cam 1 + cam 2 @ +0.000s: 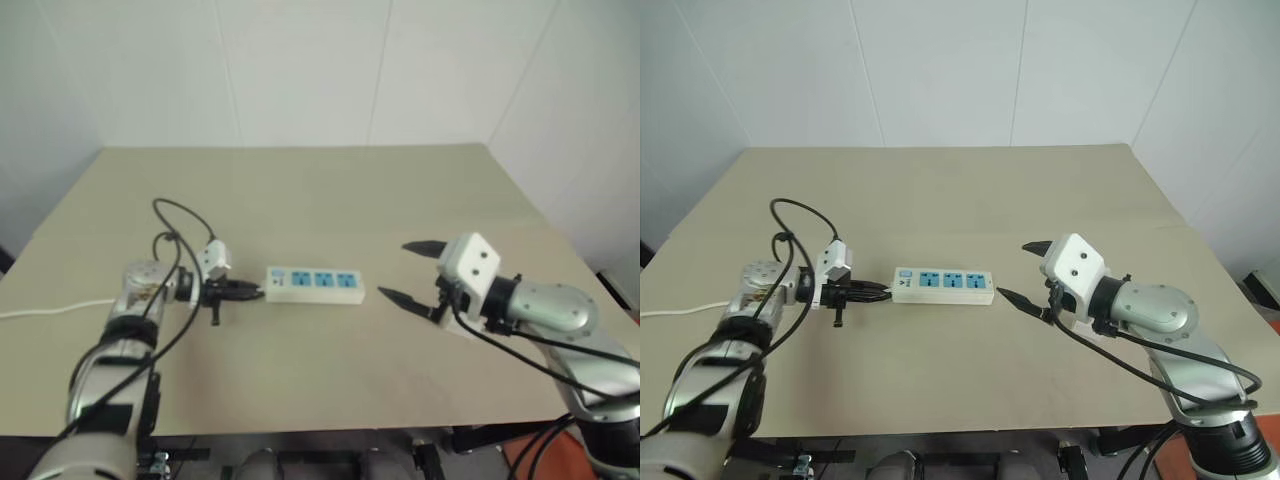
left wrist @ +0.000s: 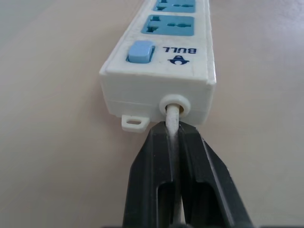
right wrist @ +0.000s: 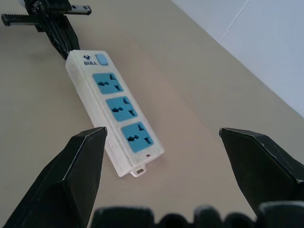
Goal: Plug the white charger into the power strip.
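On the left of the desk [image 1: 320,190], a thin white cord [image 1: 50,309] trails in from the left edge toward the left pincer [image 1: 240,291], whose black fingers [image 2: 152,180] are clamped tight on that cord right where it enters the power strip [image 1: 314,284]. That strip lies flat near the middle, lengthwise left to right, switch end toward the left pincer, its three blue outlet faces up and all unoccupied. Off to the right, apart from the strip's far end, the right pincer [image 1: 411,270] hangs above the desk with its jaws spread wide and nothing between them. I cannot find the white charger in these views, so its place cannot be told. Judging by the strip's look, it is light, rigid plastic and likely to skid on the smooth top when a plug is pushed in; the cord is limp and gives poor control, so steadying the strip by its hard body would serve better
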